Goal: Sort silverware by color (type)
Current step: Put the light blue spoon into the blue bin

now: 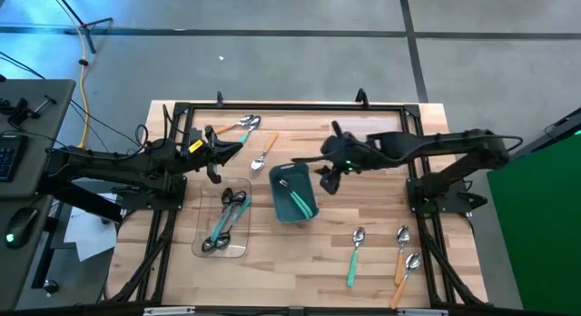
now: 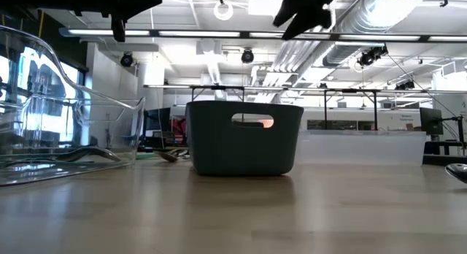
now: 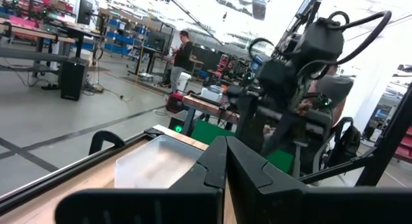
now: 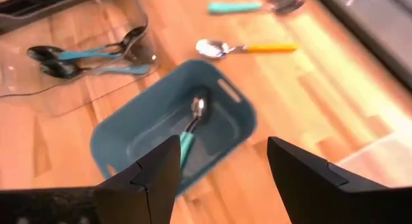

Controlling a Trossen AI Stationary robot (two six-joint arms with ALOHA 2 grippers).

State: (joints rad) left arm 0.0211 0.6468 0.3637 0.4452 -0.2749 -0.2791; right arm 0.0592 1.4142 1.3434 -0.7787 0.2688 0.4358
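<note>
The teal bin (image 1: 292, 194) stands mid-table with a teal-handled spoon (image 4: 192, 124) lying inside. My right gripper (image 4: 222, 147) hangs open and empty above the bin's right side (image 1: 327, 182). On the left, a clear tray (image 1: 224, 225) holds several spoons with dark and teal handles (image 4: 77, 56). Beyond the bin lie a teal-handled spoon (image 1: 240, 128) and an orange-handled spoon (image 1: 263, 153). At the near right lie a teal spoon (image 1: 354, 256) and two orange spoons (image 1: 401, 254). My left gripper (image 1: 238, 153) is shut and held above the table's far left part.
Another clear tray (image 3: 158, 161) sits at the table's far right. A black frame rail (image 1: 290, 105) runs around the table's edges. Bare wood (image 1: 300, 261) lies between the clear tray on the left and the spoons at the near right.
</note>
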